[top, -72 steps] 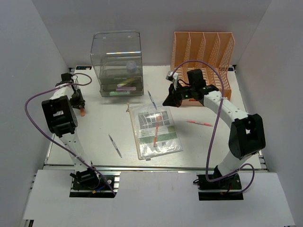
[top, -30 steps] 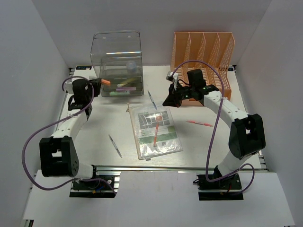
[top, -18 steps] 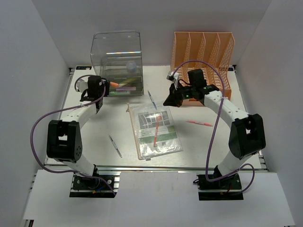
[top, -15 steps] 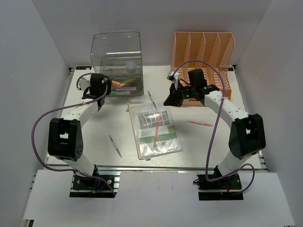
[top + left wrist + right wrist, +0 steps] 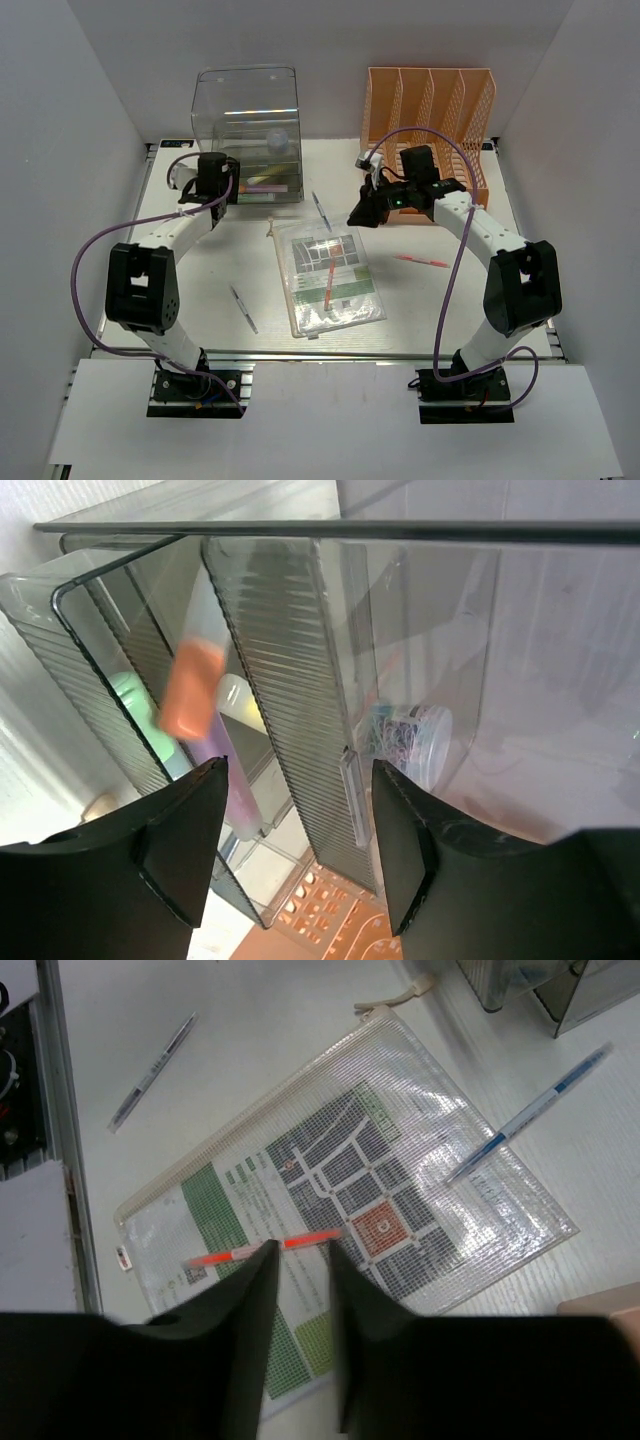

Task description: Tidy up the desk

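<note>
The desk (image 5: 200, 280) is the white tabletop that fills the middle of the top view, with both arm bases at its near edge. On its centre we see a clear zip pouch (image 5: 328, 275) with printed paper inside, and a red pen (image 5: 330, 283) lies on the pouch. A blue pen (image 5: 320, 210) lies just behind the pouch, a silver pen (image 5: 243, 308) to its left, and another red pen (image 5: 421, 261) to its right. At the far edge stand a clear drawer box (image 5: 247, 130) on the left and an orange file rack (image 5: 430, 110) on the right.

The left gripper (image 5: 300, 770) is at the front of the drawer box. Its fingers are wide apart and hold nothing. Beyond them we see an orange marker (image 5: 192, 690), blurred, at the drawer, where a green marker (image 5: 140, 705) also lies.

The right gripper (image 5: 303, 1255) hangs above the pouch. Its fingers are only a little apart and hold nothing.
</note>
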